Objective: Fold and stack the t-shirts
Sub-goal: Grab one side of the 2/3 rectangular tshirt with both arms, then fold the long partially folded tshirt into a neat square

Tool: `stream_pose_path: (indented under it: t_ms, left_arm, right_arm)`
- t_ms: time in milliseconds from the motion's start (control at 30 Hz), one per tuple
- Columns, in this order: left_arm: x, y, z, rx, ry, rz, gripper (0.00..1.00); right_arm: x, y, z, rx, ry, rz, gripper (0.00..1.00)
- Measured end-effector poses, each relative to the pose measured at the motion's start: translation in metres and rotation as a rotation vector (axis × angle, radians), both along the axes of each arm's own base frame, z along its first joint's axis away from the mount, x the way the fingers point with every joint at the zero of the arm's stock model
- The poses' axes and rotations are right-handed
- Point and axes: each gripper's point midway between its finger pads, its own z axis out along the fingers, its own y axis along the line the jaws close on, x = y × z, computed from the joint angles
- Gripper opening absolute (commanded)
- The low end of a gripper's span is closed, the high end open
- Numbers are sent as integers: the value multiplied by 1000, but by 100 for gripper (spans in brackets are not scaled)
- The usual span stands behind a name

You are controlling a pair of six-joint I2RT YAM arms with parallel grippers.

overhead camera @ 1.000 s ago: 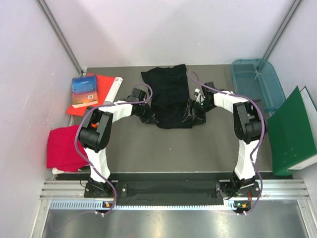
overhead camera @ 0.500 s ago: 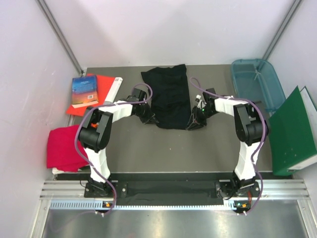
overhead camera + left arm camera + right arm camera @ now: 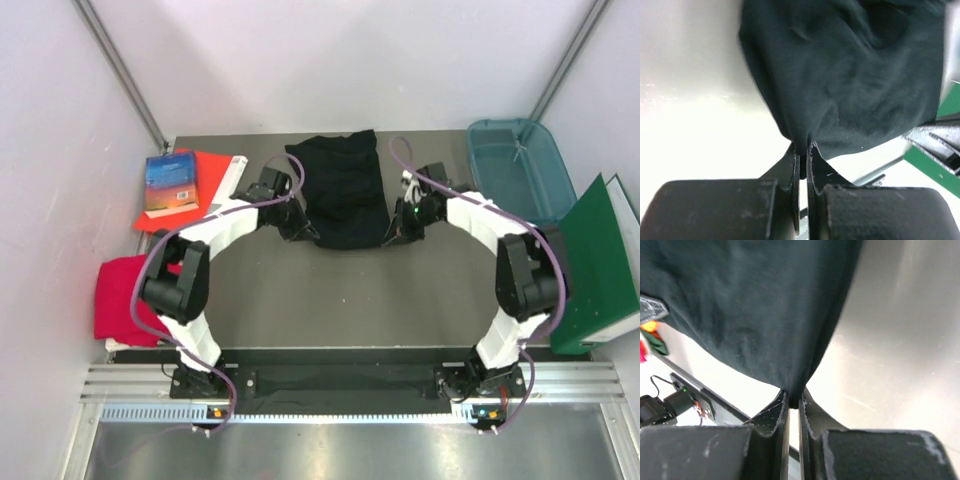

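Two grips: left fingers (image 3: 797, 159) and right fingers (image 3: 787, 400) clamp the near corners of the black shirt (image 3: 340, 195), apparently raised, at the far middle of the table (image 3: 350, 300); pink shirt (image 3: 125, 295) folded at left edge.

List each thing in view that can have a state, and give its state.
black t-shirt, partly spread, near corners pinched
left end effector, shut on the black t-shirt
right end effector, shut on the black t-shirt
crimson-pink t-shirt, folded, lying at the left
blue book, closed, lying on the red sheet
blue bin, upright, open-topped
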Motion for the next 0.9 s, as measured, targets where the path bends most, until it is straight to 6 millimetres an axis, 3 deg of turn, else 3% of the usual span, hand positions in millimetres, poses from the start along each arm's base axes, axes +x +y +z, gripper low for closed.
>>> stream_pose_path:
  t_ms: [100,167,333,467,600,733,900]
  left_arm:
    - [2,0,36,-20,-85,-15,0]
    - [-2,1,52,-30,-115,-19,0]
    - [-19,5,64,-40,-108,-29,0]
    - [-39,8,69,-49,-70,-44,0]
    - [-49,9,86,-58,-76,-55,0]
    - [-35,6,115,-64,-144,-58,0]
    - [7,4,140,-73,-231,-36,0]
  right_arm:
    - [8,-1,36,7,-110,6,1]
    - [9,-2,50,7,-147,11,1]
    - [-4,-7,50,-5,-126,34,1]
    - [-29,-11,46,-8,-67,61,1]
    - [-42,-10,63,9,-72,87,2]
    - [-29,-7,95,24,-150,93,2]
    - [11,-3,128,31,-279,75,3]
